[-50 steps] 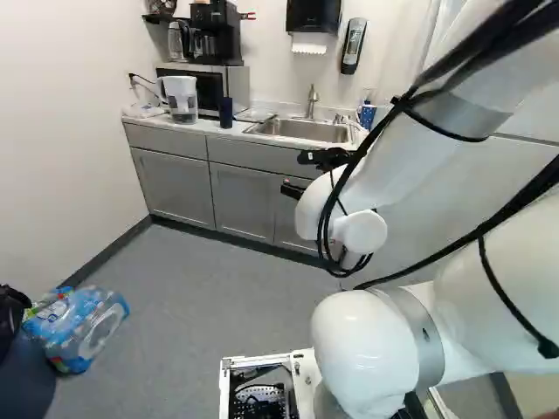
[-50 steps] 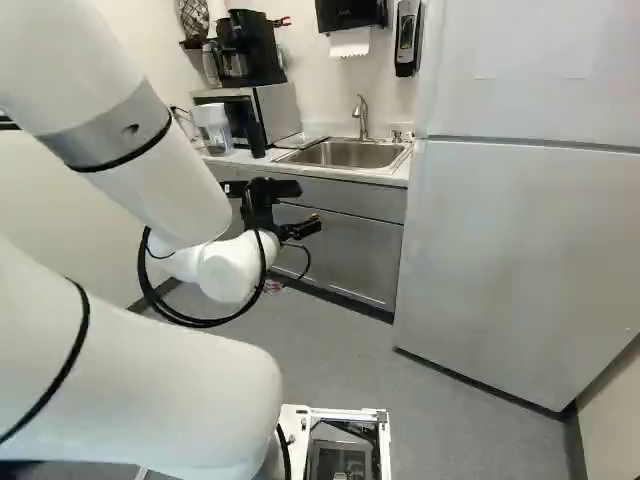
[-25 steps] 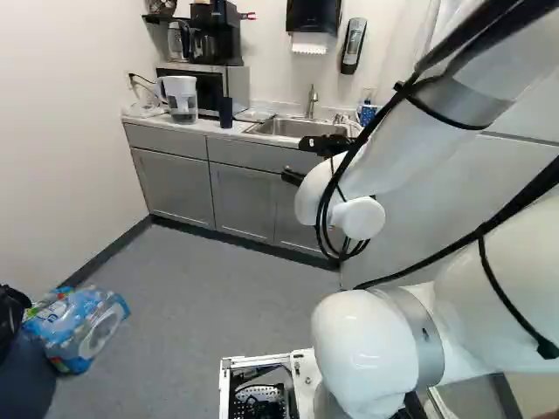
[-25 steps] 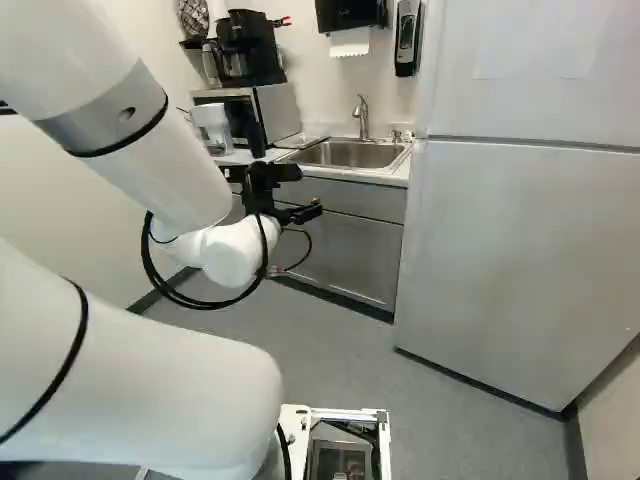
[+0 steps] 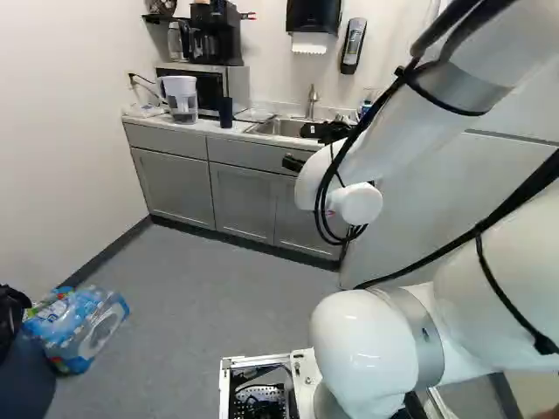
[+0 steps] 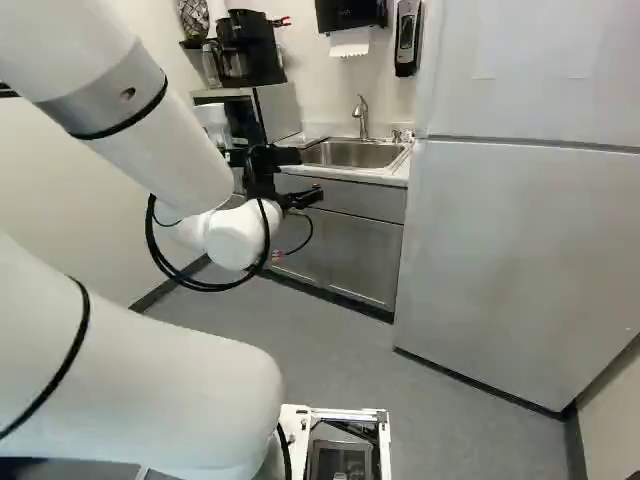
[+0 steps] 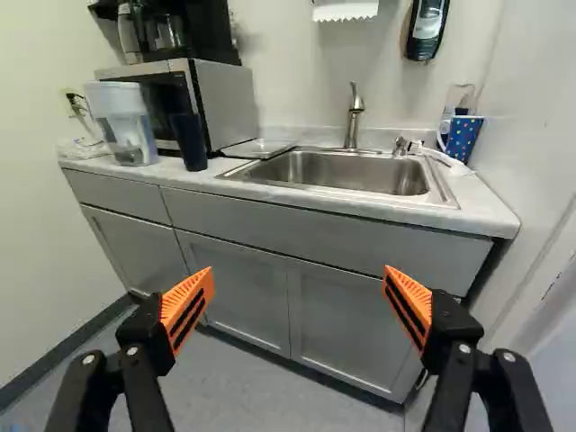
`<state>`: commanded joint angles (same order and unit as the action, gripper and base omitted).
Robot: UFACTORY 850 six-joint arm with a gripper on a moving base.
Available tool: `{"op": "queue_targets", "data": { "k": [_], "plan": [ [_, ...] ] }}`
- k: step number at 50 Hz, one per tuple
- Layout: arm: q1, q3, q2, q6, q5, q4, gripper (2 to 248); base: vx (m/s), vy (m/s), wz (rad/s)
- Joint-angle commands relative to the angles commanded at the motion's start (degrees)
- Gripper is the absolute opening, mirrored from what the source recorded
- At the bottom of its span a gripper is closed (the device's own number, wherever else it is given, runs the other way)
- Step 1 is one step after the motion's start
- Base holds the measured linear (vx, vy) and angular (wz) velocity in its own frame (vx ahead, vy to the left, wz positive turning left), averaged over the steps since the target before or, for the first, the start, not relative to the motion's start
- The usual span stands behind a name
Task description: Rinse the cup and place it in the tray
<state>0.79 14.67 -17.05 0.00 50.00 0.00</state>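
My gripper is raised before the cabinets in the right base view. In the wrist view the gripper has its orange-padded fingers wide apart, nothing between them. Ahead, a dark blue cup stands upright on the counter, between a water pitcher and the sink. A flat, light tray-like piece lies between that cup and the basin. At the sink's other side stands a blue dotted cup. The faucet rises behind the basin; I cannot tell whether water runs.
The water pitcher and microwave stand near the dark cup. Below the counter edge are grey cabinets. A tall pale fridge borders the sink side. Wrapped bottles lie on the floor at the left base view's left.
The wrist and gripper have risen slightly, so the wrist's black parts now cover some of the sink in the left base view. The base and the cups have not moved.
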Motion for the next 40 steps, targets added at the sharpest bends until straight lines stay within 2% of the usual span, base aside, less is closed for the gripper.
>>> {"op": "queue_targets", "data": {
  "k": [40],
  "plan": [
    [-0.1, 6.7, 1.7, 0.0, -0.3, 0.0, 247, 0.0, 0.0, 0.0]
  ]
}}
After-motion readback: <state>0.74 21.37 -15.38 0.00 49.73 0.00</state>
